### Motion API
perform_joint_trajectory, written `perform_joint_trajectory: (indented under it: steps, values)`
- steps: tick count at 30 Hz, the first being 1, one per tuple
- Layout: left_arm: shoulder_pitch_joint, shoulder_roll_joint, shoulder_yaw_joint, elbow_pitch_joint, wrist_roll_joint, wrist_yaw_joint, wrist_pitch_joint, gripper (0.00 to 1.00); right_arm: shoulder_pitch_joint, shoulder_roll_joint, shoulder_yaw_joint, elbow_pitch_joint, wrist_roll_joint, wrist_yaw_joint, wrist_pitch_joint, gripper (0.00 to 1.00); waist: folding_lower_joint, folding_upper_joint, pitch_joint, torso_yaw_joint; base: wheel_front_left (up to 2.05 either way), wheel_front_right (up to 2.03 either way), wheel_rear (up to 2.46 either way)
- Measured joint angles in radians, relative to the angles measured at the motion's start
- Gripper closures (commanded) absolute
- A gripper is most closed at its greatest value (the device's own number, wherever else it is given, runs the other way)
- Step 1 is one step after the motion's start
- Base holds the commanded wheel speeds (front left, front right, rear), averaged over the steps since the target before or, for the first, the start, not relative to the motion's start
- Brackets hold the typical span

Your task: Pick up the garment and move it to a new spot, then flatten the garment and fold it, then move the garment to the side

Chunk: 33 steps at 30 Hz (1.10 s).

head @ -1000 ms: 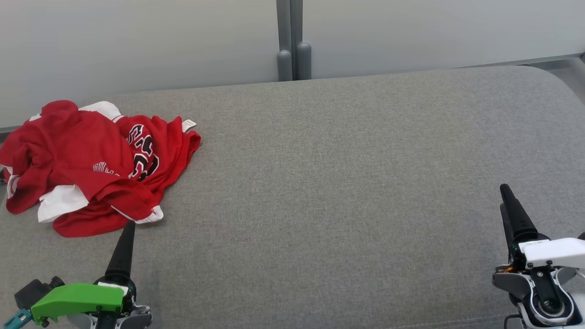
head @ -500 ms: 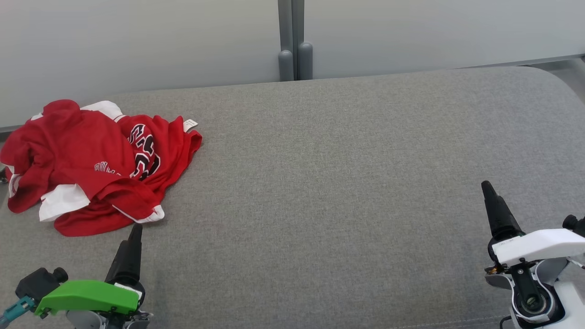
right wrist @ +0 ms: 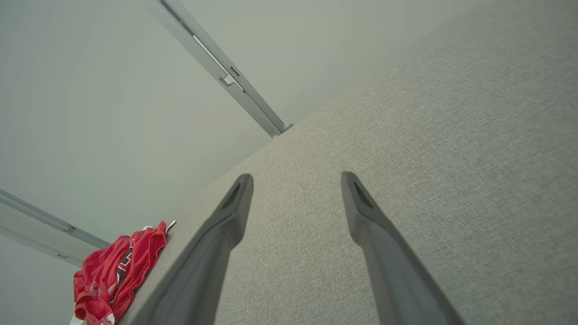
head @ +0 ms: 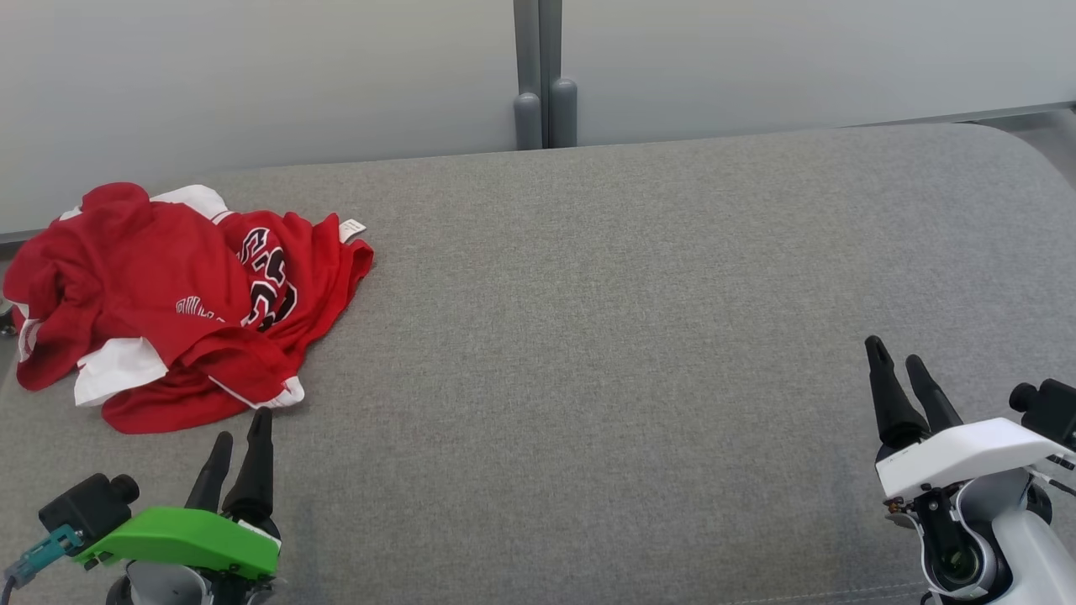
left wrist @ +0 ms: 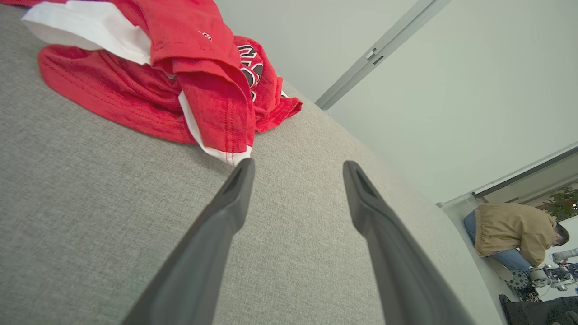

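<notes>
Garment (head: 160,286) crumpled, soft, light, perhaps slick; we would pinch its near hem (head: 284,393) beside left tool (head: 242,427). That tool and right tool (head: 893,351) both spread wide, empty.

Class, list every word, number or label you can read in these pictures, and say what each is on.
Red shirt, white lettering: cut off by folds, unreadable.
Big black digits on it: crumpled, unreadable.
White tag at its edge: too small to read.

The garment (head: 151,286) lies on the cushion's (head: 630,336) far left.
</notes>
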Motion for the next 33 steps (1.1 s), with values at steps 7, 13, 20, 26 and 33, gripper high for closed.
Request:
perform_joint_trajectory:
  steps: [7, 13, 20, 26, 33]
  values:
    - [0.000, 0.010, -0.015, -0.016, 0.095, 0.011, -0.022, 0.00, 0.004, -0.008, 0.022, -0.011, -0.095, -0.017, -0.022, 0.00, 0.0000, 0.0000, 0.000, 0.002, 0.00, 0.00, 0.00]
    - [0.000, 0.011, -0.023, -0.027, 0.192, 0.016, -0.049, 0.00, 0.020, -0.021, 0.035, -0.022, -0.193, -0.035, -0.050, 0.00, 0.0000, 0.0000, -0.002, 0.001, 0.00, 0.00, 0.00]
    - [0.001, 0.020, -0.032, -0.036, 0.283, 0.017, -0.074, 0.00, 0.025, -0.029, 0.047, -0.036, -0.276, -0.049, -0.073, 0.00, 0.0000, 0.0000, -0.002, -0.004, 0.00, 0.00, 0.00]
    - [0.004, 0.036, -0.050, -0.037, 0.375, 0.017, -0.093, 0.00, 0.038, -0.045, 0.059, -0.048, -0.352, -0.062, -0.092, 0.00, 0.0000, -0.0001, -0.002, -0.009, 0.00, 0.00, 0.00]
    - [0.013, 0.040, -0.054, -0.047, 0.470, 0.017, -0.120, 0.00, 0.040, -0.059, 0.074, -0.061, -0.450, -0.071, -0.119, 0.00, 0.0000, 0.0000, -0.003, -0.016, 0.00, 0.00, 0.00]
